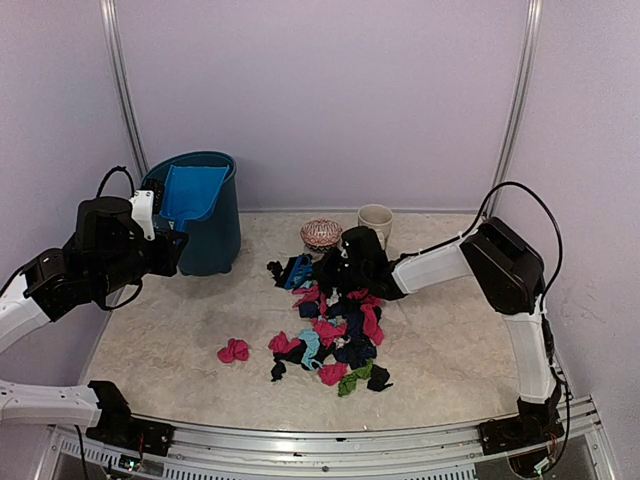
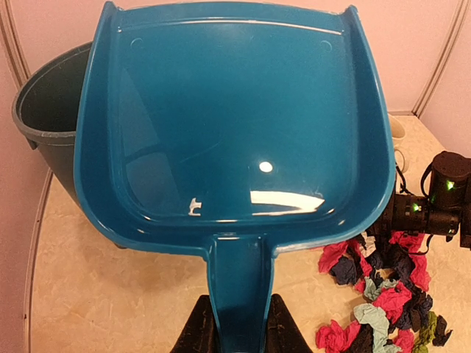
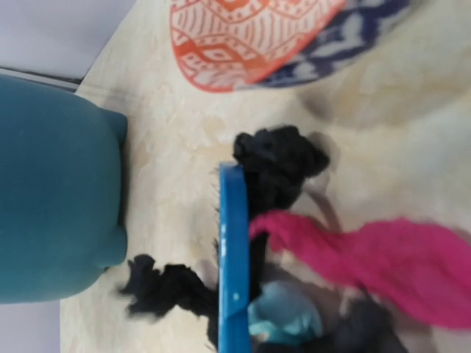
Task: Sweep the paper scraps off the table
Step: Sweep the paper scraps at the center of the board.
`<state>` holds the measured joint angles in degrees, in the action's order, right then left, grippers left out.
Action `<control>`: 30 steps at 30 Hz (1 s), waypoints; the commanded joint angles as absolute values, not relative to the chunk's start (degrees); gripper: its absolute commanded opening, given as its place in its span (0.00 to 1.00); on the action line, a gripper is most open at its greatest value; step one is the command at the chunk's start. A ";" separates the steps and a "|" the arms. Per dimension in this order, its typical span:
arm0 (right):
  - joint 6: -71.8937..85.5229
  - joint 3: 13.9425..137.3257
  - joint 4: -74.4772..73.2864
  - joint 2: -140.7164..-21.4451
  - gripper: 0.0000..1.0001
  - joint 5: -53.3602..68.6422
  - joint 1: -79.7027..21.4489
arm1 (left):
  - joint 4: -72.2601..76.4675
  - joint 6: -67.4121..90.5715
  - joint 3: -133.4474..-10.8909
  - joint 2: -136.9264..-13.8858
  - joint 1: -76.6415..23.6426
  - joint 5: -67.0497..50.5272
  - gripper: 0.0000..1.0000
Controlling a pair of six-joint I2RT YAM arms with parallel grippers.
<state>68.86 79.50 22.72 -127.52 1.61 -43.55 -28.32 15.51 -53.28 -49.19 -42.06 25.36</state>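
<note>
Presently sweeping: right gripper (image 1: 352,258), clamped on small blue black-bristled brush (image 3: 234,250), is raking crumpled coloured paper scraps (image 1: 335,335); left gripper (image 2: 239,329) is pinching blue plastic dustpan (image 2: 235,125), needing lowering beside them.

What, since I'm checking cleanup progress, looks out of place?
Paper scraps lie heaped, one pink wad stray to their left. The left end effector holds the dustpan empty at the bin. The brush in the right end effector rests among them.

Beige table (image 1: 450,340) with paper scraps (image 1: 330,330) (one pink wad (image 1: 234,350) apart), teal bin (image 1: 205,240), bowl (image 1: 320,233), mug (image 1: 375,220).
</note>
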 commanded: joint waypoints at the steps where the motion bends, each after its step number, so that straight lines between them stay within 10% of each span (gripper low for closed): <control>1: 68.29 73.98 21.84 -122.98 0.00 2.01 -42.43 | -26.89 14.68 -52.69 -49.48 -41.59 24.86 0.00; 18: 64.97 43.86 22.08 -95.97 0.00 1.42 -40.61 | -27.00 14.68 -52.58 -49.81 -41.66 25.14 0.00; 30: 54.06 48.20 8.53 -80.33 0.00 -6.28 -45.57 | -27.34 14.77 -52.81 -50.46 -41.57 25.73 0.00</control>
